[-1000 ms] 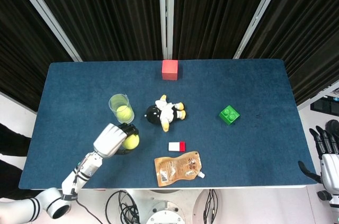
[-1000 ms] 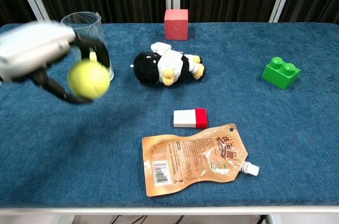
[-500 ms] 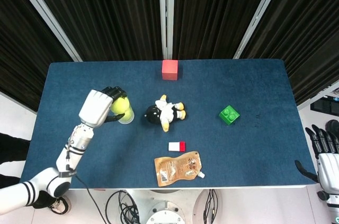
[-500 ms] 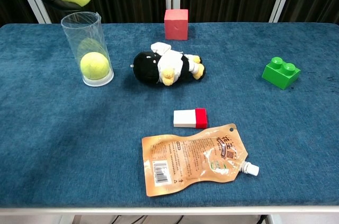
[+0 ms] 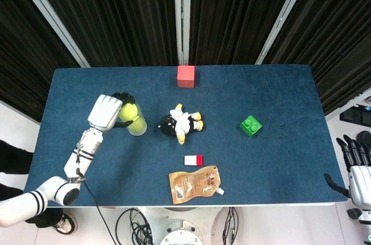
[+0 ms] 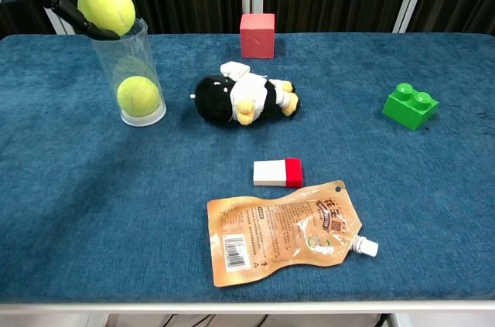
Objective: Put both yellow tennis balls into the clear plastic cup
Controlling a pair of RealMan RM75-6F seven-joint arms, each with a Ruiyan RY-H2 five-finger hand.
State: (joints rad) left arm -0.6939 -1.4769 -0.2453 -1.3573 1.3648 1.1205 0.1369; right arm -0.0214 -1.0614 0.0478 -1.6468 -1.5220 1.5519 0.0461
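Observation:
A clear plastic cup (image 6: 133,72) stands upright at the table's left, with one yellow tennis ball (image 6: 138,95) resting at its bottom. My left hand (image 5: 107,112) grips the second yellow tennis ball (image 6: 107,8) right at the cup's mouth; in the head view this ball (image 5: 128,110) sits over the cup (image 5: 136,124). Only dark fingers (image 6: 73,11) and a sliver of white hand show at the chest view's top left. My right hand (image 5: 358,167) hangs off the table's right edge, fingers apart, holding nothing.
A black and white plush toy (image 6: 240,97) lies just right of the cup. A red cube (image 6: 257,34) stands at the back, a green brick (image 6: 411,106) at the right, a white and red block (image 6: 277,172) and an orange pouch (image 6: 282,230) near the front.
The left hand lifted the ball from the table in front of the cup, carried it up above the rim, and has now lowered it to the cup's mouth.

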